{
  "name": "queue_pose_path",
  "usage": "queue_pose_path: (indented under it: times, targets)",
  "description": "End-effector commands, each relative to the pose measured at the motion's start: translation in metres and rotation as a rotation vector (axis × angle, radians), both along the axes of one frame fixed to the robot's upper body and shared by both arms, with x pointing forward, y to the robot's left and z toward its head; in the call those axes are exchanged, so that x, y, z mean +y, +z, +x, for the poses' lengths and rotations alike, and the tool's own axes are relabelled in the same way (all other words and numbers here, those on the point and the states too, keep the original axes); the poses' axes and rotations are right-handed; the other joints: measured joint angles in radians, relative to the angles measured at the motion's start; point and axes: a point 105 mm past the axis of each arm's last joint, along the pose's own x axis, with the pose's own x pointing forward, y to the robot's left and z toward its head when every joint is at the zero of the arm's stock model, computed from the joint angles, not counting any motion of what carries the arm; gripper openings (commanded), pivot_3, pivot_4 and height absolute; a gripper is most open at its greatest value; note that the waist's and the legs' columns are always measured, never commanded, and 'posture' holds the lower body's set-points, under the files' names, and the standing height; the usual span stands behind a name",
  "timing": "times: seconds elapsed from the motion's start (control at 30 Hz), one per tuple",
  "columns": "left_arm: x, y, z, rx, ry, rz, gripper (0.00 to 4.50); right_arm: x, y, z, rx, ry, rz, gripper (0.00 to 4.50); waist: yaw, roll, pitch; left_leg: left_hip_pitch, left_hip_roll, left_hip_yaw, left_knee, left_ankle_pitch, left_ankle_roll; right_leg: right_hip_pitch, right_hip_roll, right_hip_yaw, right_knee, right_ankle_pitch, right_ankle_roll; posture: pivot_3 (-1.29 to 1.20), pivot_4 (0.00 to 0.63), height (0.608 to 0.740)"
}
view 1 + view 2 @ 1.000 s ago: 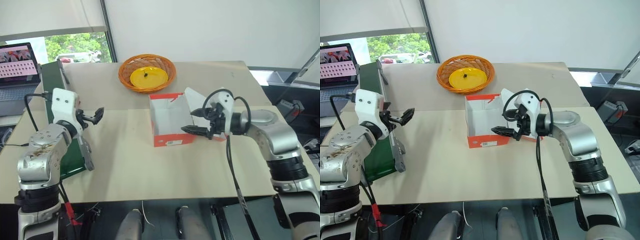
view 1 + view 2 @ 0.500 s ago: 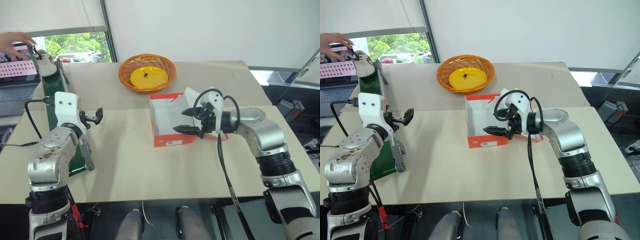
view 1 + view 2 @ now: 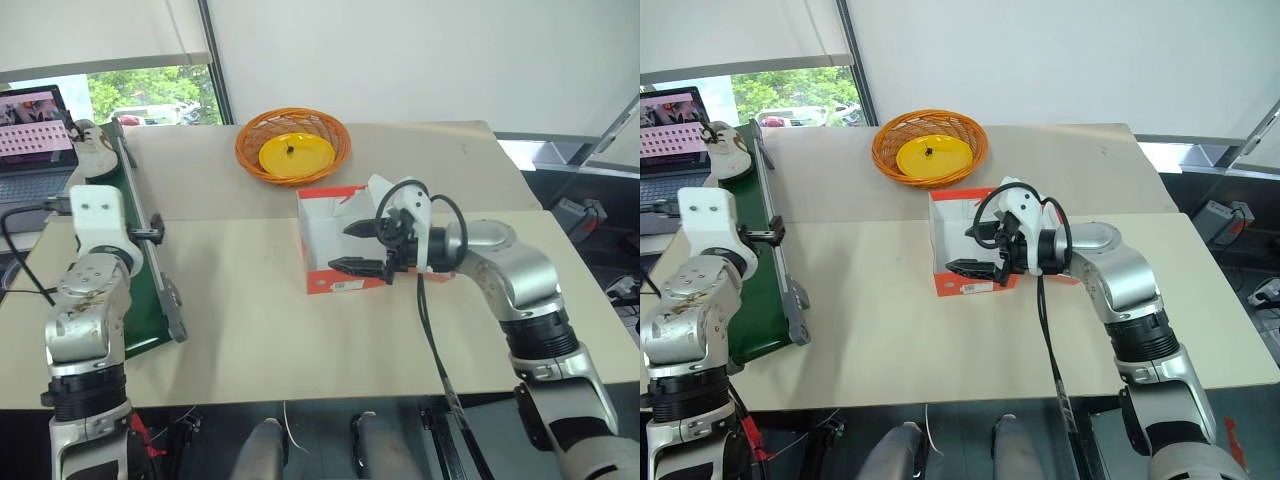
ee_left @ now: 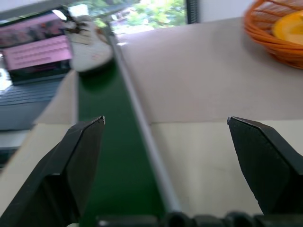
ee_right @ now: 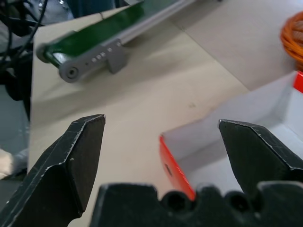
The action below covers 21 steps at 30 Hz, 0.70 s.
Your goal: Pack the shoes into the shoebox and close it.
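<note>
The orange-red shoebox [image 3: 322, 284] stands open mid-table, white inside, its lid flap folded back to the right. My right gripper [image 3: 350, 247] hovers open over the box's front part, pointing left; its wrist view shows the box's orange corner [image 5: 173, 170] between the spread fingers. One white shoe [image 3: 90, 150] with black laces lies at the far end of the green conveyor belt [image 3: 135, 290] on the left. My left gripper [image 4: 165, 120] is open above the belt's near half, pointing along it toward the shoe [image 4: 90, 42], well short of it.
A round orange wicker basket [image 3: 293, 145] holding a yellow plate sits behind the box. A laptop [image 3: 30, 130] stands at the far left beyond the belt. The belt's grey side rail [image 4: 147, 142] runs under my left gripper.
A person's hand set the shoe on the belt's far end and withdrew. My left gripper swung left to over the belt. My right gripper moved left over the box.
</note>
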Motion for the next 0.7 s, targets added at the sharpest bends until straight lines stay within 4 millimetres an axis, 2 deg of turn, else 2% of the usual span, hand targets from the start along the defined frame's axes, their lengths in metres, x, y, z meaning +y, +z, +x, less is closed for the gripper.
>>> queue_pose_path:
  times: [0.03,0.17,0.37,0.5,0.7]
  targets:
    - [0.014,0.013,-0.010,-0.077,0.060,0.029,4.46,0.008,0.008,-0.005,-0.040,0.051,0.009,4.50,0.001,0.000,0.000,0.000,0.000,0.000,0.000,0.000,0.000,0.000,0.000,0.000,0.000,0.000,0.000,0.00,0.150,0.740]
    - [0.028,0.005,-0.021,-0.084,0.113,-0.004,4.46,0.018,0.019,0.002,-0.104,0.083,0.036,4.50,-0.001,0.000,0.000,0.000,0.000,0.000,0.000,0.000,0.000,0.000,0.000,0.000,0.000,0.000,0.000,0.00,0.150,0.740]
    - [0.039,0.002,-0.030,-0.100,0.144,-0.047,4.46,0.023,0.027,0.011,-0.161,0.097,0.026,4.50,0.000,-0.001,-0.001,0.000,0.000,0.000,0.000,0.000,0.000,0.000,0.000,0.000,0.000,0.000,0.000,0.00,0.150,0.740]
    - [0.054,0.010,-0.035,-0.128,0.183,-0.066,4.46,0.024,0.027,0.010,-0.170,0.109,0.020,4.50,0.001,-0.002,-0.001,0.000,0.000,0.000,0.000,0.000,0.000,0.000,0.000,0.000,0.000,0.000,0.000,0.00,0.150,0.740]
    - [0.057,0.017,-0.020,-0.123,0.140,-0.067,4.46,0.023,0.026,0.009,-0.171,0.103,0.015,4.50,0.001,-0.002,-0.001,0.001,0.000,0.000,0.000,0.000,0.000,0.000,0.000,-0.001,0.000,0.000,-0.001,0.00,0.150,0.740]
